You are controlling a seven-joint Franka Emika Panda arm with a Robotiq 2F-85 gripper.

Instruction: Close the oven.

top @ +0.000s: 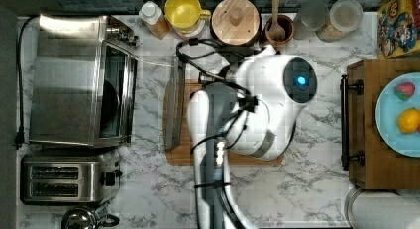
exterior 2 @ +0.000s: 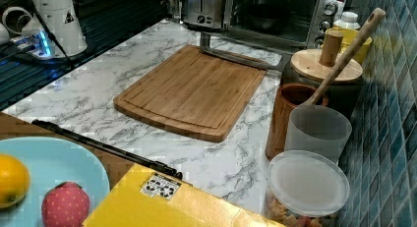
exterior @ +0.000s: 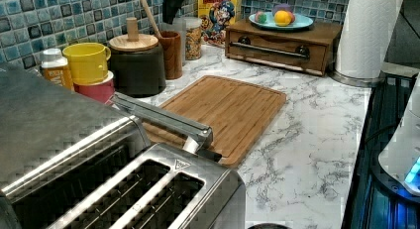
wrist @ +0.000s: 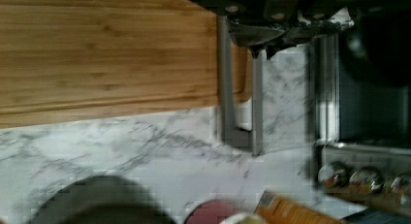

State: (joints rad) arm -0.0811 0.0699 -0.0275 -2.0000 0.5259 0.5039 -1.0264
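The oven (top: 64,80) is a large steel box at the top view's left, and its glass door hangs open, folded down flat over the counter. Its bar handle (top: 174,105) rests over the edge of the wooden cutting board (top: 178,157). The left view has the oven (exterior: 49,125) and handle (exterior: 158,115) in the foreground; in the right view the open oven (exterior 2: 275,11) with dark interior sits at the back. In the wrist view my gripper (wrist: 261,47) hovers high above the cutting board, apart from the handle (wrist: 225,78), away from the oven's knobs (wrist: 361,178).
A two-slot toaster (top: 64,179) stands beside the oven. Along the tiled wall are a yellow mug (top: 185,11), a lidded pot (top: 236,18), a wooden utensil holder (top: 279,30) and jars. A wooden drawer box (top: 366,154) with a blue plate (top: 391,135) stands at the top view's right.
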